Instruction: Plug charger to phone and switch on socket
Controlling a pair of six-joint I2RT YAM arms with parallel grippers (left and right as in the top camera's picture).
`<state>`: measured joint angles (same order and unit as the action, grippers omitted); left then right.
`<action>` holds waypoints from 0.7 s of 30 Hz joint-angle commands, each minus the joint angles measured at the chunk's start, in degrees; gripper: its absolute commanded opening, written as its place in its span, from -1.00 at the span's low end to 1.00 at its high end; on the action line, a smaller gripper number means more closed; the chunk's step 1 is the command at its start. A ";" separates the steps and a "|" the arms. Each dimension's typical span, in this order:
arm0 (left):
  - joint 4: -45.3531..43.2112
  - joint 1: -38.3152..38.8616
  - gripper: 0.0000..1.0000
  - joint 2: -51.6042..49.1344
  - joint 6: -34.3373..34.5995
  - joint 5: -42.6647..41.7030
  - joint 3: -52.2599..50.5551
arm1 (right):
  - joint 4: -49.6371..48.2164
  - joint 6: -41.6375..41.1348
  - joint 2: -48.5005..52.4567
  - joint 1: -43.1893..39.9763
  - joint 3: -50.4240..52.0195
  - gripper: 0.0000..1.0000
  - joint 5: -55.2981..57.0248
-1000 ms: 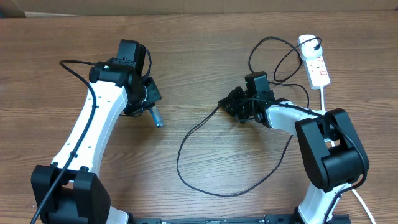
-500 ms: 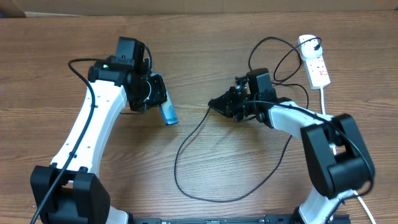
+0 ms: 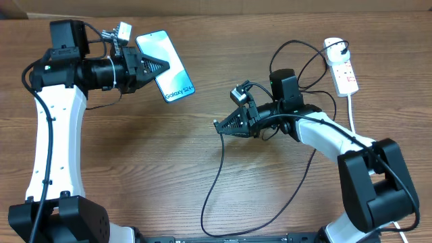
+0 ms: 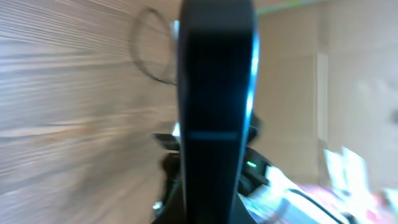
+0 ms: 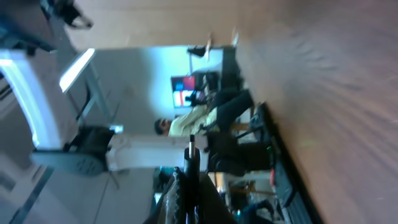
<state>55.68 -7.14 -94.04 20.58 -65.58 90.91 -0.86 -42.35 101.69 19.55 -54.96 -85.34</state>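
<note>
Charger meets phone
Left pincer (image 3: pixel 150 67) grips slim cyan-screened phone (image 3: pixel 170 69), right pincer (image 3: pixel 221 125) thin black charger cable (image 3: pixel 217 172): align tip (image 5: pixel 192 143) squarely

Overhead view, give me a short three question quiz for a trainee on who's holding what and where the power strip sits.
1. True or false: the slim smartphone with the light blue screen is held by the right gripper.
2. In the overhead view, where is the small white oblong power strip? A: top right. B: bottom left. C: centre.
3. Fill in: the right gripper is shut on the long thin black ____.
Key: 1 false, the left gripper is shut on it. 2 A. 3 charger cable.
</note>
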 commanded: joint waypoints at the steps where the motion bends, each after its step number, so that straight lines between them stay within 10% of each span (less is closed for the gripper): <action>1: -0.24 0.46 -0.92 1.57 -2.01 -13.14 1.38 | -0.39 0.11 -3.82 1.51 -0.22 -0.93 -4.57; 21: 1.46 2.89 -0.91 1.53 4.31 -16.02 1.07 | -21.81 -23.67 -15.76 6.23 -0.22 -0.93 4.48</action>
<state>57.41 -4.78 -94.02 23.31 -76.60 90.91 -22.17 -60.66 86.67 25.89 -55.00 -84.84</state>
